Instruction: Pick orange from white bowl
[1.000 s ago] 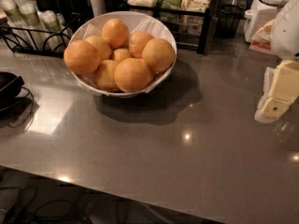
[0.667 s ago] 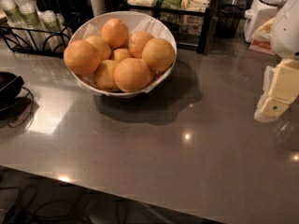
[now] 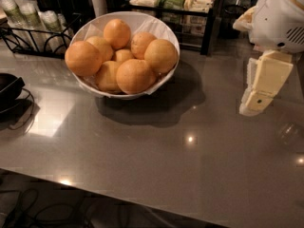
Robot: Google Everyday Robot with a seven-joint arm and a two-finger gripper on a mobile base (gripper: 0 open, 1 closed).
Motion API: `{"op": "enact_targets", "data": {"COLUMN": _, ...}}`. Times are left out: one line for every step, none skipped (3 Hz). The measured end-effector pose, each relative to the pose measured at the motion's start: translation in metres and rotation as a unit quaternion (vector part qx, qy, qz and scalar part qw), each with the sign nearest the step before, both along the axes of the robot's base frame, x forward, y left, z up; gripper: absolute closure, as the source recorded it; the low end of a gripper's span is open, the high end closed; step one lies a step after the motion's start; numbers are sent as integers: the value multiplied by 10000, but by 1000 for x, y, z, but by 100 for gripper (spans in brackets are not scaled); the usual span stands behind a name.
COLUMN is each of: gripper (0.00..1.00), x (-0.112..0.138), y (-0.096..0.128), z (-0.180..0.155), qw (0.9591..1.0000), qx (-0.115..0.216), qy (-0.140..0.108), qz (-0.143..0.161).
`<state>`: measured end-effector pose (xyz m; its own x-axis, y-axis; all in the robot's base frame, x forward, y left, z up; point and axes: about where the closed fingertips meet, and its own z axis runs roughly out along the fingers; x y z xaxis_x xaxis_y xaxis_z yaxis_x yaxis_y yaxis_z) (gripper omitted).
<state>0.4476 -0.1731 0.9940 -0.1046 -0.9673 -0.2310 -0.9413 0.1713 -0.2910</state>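
The gripper (image 3: 255, 106) hangs at the right edge of the view, cream-coloured, pointing down and tilted slightly left; the bulky white arm (image 3: 280, 18) above it fills the upper right corner.

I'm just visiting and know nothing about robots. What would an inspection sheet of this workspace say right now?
Surface: grey glossy table with lamp glints.
Job's things: white bowl, paper-lined and heaped with oranges; large orange at the front.
Clutter: black object at the left edge.
Grippers: tool hangs over the table at right, well apart from the bowl.
Cables: dark cords, seemingly below the table, lower left.
Surroundings: wire rack with cups; shelf of packets behind.
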Motion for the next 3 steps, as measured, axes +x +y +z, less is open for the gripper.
{"op": "enact_targets", "data": {"gripper": 0, "x": 12, "y": 15, "z": -2, "qw": 9998, "qx": 165, "qy": -95, "qz": 111}}
{"op": "enact_targets", "data": {"gripper": 0, "x": 46, "y": 39, "z": -5, "qw": 9979, "qx": 528, "qy": -262, "qz": 276}}
{"op": "enact_targets", "data": {"gripper": 0, "x": 72, "y": 49, "z": -12, "qw": 9955, "qx": 833, "qy": -287, "qz": 347}}
